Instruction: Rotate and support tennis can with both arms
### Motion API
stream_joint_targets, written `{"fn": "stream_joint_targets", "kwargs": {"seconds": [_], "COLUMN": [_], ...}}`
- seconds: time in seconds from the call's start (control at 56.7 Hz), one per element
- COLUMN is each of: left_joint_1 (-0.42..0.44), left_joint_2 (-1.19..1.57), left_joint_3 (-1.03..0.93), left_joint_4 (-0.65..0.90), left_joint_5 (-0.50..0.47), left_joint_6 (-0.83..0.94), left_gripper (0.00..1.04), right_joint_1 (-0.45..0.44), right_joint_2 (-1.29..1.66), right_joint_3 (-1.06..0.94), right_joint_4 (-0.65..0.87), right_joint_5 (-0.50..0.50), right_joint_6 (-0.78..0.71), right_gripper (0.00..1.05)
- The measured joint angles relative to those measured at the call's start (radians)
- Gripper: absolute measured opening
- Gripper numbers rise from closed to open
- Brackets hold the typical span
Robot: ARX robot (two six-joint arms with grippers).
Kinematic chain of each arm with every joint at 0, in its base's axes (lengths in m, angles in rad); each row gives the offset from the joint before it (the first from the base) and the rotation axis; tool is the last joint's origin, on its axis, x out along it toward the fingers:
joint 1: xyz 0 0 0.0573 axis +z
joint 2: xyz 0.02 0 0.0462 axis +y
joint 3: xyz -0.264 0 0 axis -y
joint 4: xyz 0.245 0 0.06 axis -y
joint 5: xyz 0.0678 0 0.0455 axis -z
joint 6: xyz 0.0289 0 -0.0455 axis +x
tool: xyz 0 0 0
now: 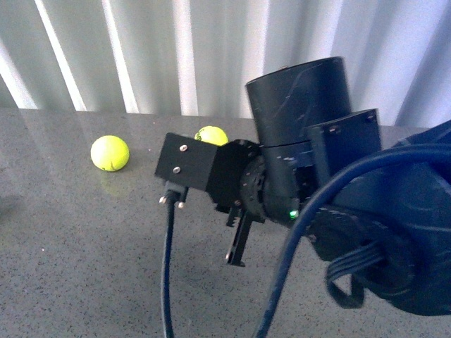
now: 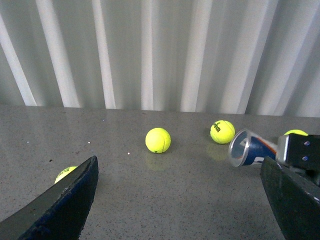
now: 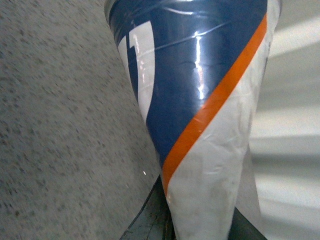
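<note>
My left gripper [image 2: 178, 165] has its jaws spread wide, with only the bare grey table [image 2: 150, 205] between them. Through that gap I see the tennis can [image 2: 247, 148]. It sits past the tip of the jaw nearer the right arm and is clear of it. Its silver-rimmed open mouth is turned toward my left wrist camera, and the navy label runs back behind it. The can is tilted close to horizontal, and I cannot tell whether it touches the table. Its far end disappears behind a black housing [image 2: 302, 150] on the right arm [image 1: 310, 141].

The right gripper [image 3: 198, 225] is clamped on the can. In its wrist view the tube runs straight out from between the jaws and fills the frame: navy with a white stroke, an orange diagonal stripe and a white panel. In the front view the right arm hides the can completely.

Four tennis balls lie on the table. One ball [image 2: 158, 140] is ahead of the open left jaws, and another ball [image 2: 222, 131] is near the can's mouth. A third ball [image 2: 296, 132] lies beyond the can, and a fourth ball [image 2: 65, 173] is partly hidden behind the other left jaw.
</note>
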Motion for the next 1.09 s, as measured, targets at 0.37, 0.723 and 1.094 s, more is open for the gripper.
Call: {"fn": "stream_joint_targets", "kwargs": {"seconds": [0.37, 0.723, 1.094], "left_joint_1": [0.0, 0.0, 0.0], "left_joint_2": [0.0, 0.0, 0.0], "left_joint_3": [0.0, 0.0, 0.0], "left_joint_4": [0.0, 0.0, 0.0], "left_joint_5": [0.0, 0.0, 0.0], "left_joint_6": [0.0, 0.0, 0.0], "left_gripper": [0.98, 0.98, 0.98], "right_joint_1": [0.058, 0.065, 0.066], "right_joint_2": [0.198, 0.234, 0.22], "right_joint_3": [0.253, 0.294, 0.248], "right_joint_4": [-0.132, -0.217, -0.249], "right_joint_5": [-0.076, -0.087, -0.131], "right_joint_6": [0.001, 0.012, 0.056], "right_gripper": [0.06, 0.05, 0.37]}}
